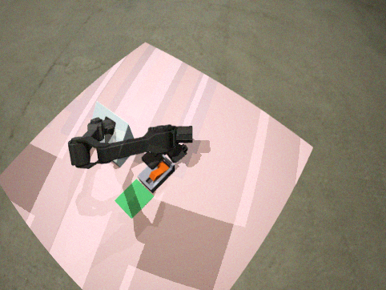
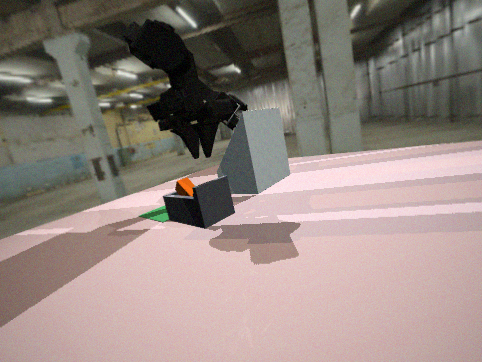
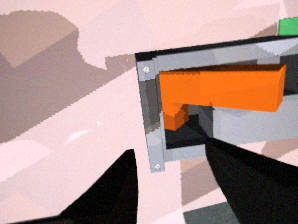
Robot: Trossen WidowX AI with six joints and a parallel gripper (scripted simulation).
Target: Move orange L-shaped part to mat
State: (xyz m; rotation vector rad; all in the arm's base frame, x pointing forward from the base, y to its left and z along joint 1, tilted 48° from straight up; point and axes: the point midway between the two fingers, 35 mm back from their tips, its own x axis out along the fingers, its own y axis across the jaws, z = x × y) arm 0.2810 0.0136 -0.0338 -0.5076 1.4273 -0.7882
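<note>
The orange L-shaped part [image 1: 159, 171] [image 2: 185, 186] [image 3: 225, 87] sits tilted in the grey tray [image 1: 145, 175] [image 2: 215, 200] [image 3: 235, 125]. Its L-shaped end is down in the pocket beside the tray's raised end wall; its other end stands up above the tray top. The green mat [image 1: 122, 199] [image 2: 157, 215] [image 3: 290, 26] lies beside the tray, away from the raised end. My gripper [image 1: 165, 156] [image 2: 202, 156] [image 3: 170, 151] hangs above the tray, near its end-wall side. Its fingers are apart with nothing between them. They do not touch the part.
A tall pale grey block [image 1: 122, 126] [image 2: 265, 150] [image 3: 210, 214] with a sloped face stands near the tray and beside the arm. The tray's dark end wall rises higher than its other sides. Shadows of the arm fall on the pink table.
</note>
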